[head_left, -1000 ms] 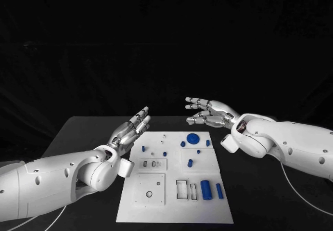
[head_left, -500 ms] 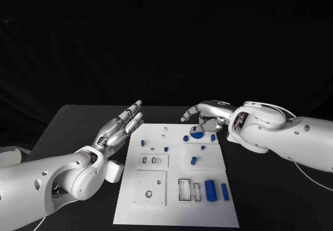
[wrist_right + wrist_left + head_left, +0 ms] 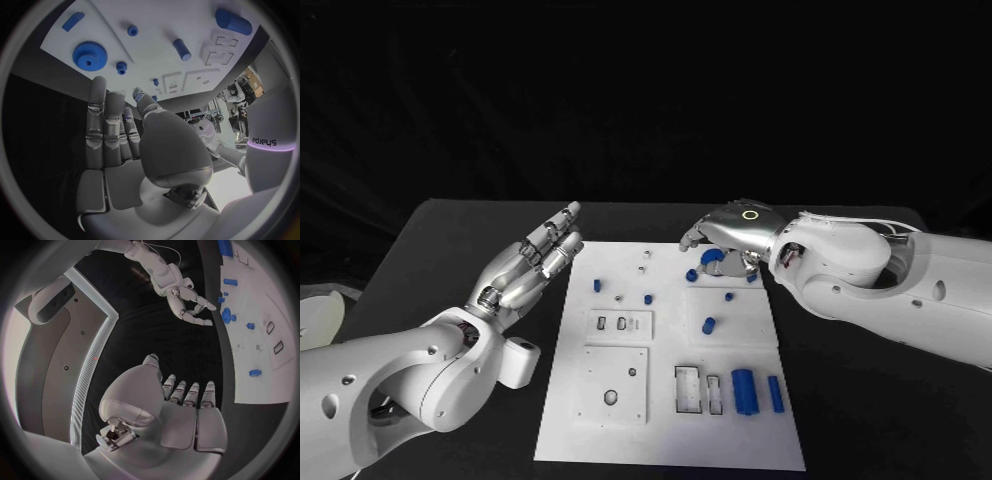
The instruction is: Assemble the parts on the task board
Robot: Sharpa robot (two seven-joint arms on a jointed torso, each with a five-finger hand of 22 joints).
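The white task board (image 3: pixel 661 440) lies in the middle of the black table. A blue gear (image 3: pixel 715 258) sits near its far right corner, with small blue pegs (image 3: pixel 691 274) close by. My right hand (image 3: pixel 726 235) hovers palm down just above the gear; in the right wrist view its fingers (image 3: pixel 103 125) are stretched out with nothing in them, and the gear (image 3: pixel 89 54) lies beyond their tips. My left hand (image 3: pixel 531 260) is held flat with straight fingers beside the board's left edge, empty. A thick blue cylinder (image 3: pixel 744 390) and a thin one (image 3: pixel 776 393) lie at the near right.
Rectangular slots (image 3: pixel 687 390) and a round hole (image 3: pixel 610 398) mark the board's near half. More small blue pegs (image 3: pixel 597 285) stand on its left part. Bare black table (image 3: pixel 459 240) runs along both sides of the board.
My right hand has come in from beyond the board's far right corner, turned palm down and dropped over the gear. The head camera has shifted; the left hand keeps its flat pose.
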